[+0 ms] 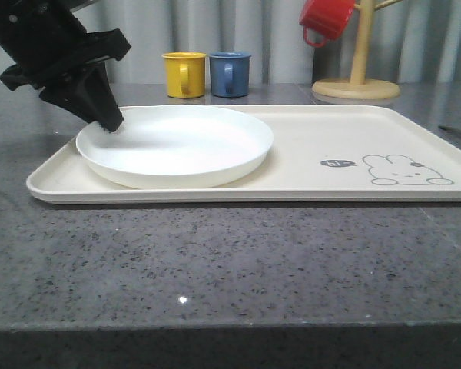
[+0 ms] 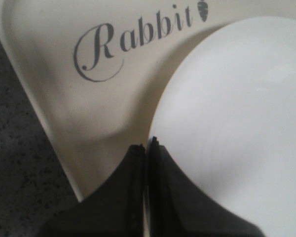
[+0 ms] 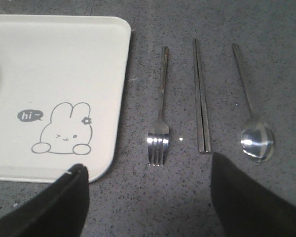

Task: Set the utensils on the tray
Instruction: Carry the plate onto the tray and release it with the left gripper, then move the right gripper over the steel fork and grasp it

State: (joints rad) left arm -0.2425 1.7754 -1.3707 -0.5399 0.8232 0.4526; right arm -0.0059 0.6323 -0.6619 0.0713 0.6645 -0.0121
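Fork (image 3: 159,122), chopsticks (image 3: 202,98) and spoon (image 3: 252,123) lie on the table beside the tray (image 3: 54,59). Your right gripper (image 3: 148,197) hangs released over the fork; flat metal may slip. Left gripper (image 2: 146,148) jaws clenched on the plate (image 2: 237,123) rim.

Even, soft light is falling from above, leaving the front view bright. A small white glint is showing on the speckled counter (image 1: 183,299). The plate (image 1: 177,146) is casting a faint shadow on the tray (image 1: 307,138). The left wrist view is looking soft and blurred. The fork (image 3: 159,133) and spoon (image 3: 257,140) are glinting sharply.
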